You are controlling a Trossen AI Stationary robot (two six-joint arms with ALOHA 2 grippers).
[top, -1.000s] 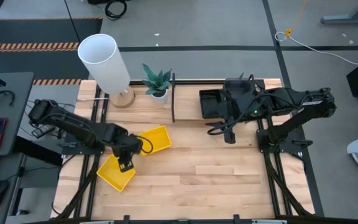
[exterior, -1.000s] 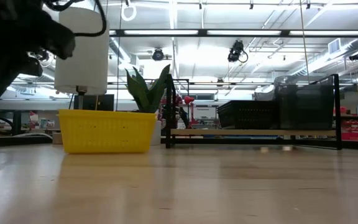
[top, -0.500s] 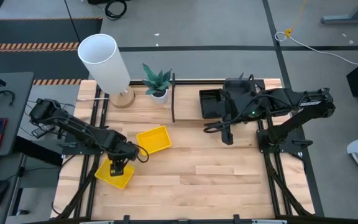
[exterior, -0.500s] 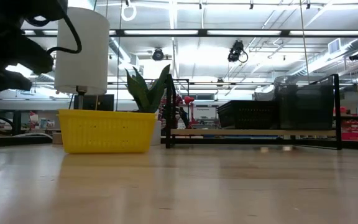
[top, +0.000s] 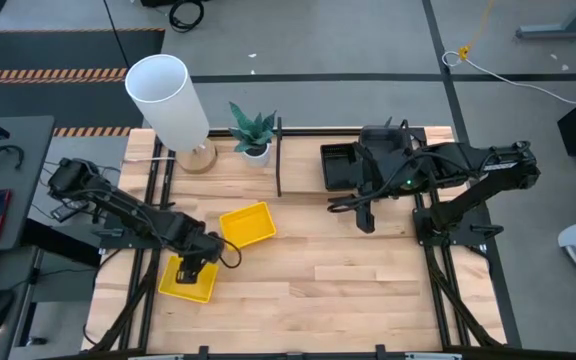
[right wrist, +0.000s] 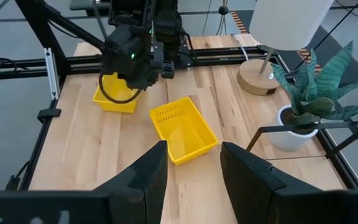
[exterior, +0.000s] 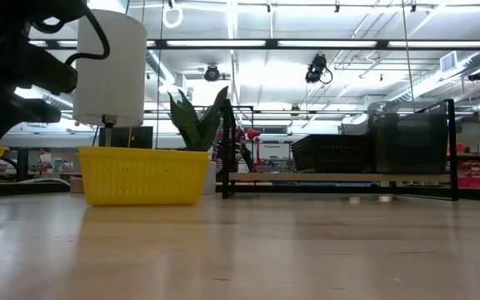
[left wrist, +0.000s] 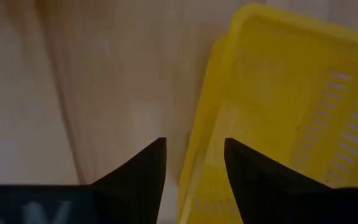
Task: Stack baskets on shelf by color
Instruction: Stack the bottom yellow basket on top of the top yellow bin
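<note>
L pincer [top: 190,270] open over yellow basket [top: 184,285] rim.

The left dark arm reaches low over the worktop's near-left part, its end effector [top: 194,270] pointing down, fingers parted. The right dark arm's end effector [top: 365,222] hovers mid-right, fingers apart.

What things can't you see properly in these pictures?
- Yellow basket under the left hand: high view, partly covered by the arm; low view, cut off at the edge.
- Black baskets on the shelf: high view, the right arm covers them, so no count.
- Smoky-grey baskets: low view, number unclear.
</note>
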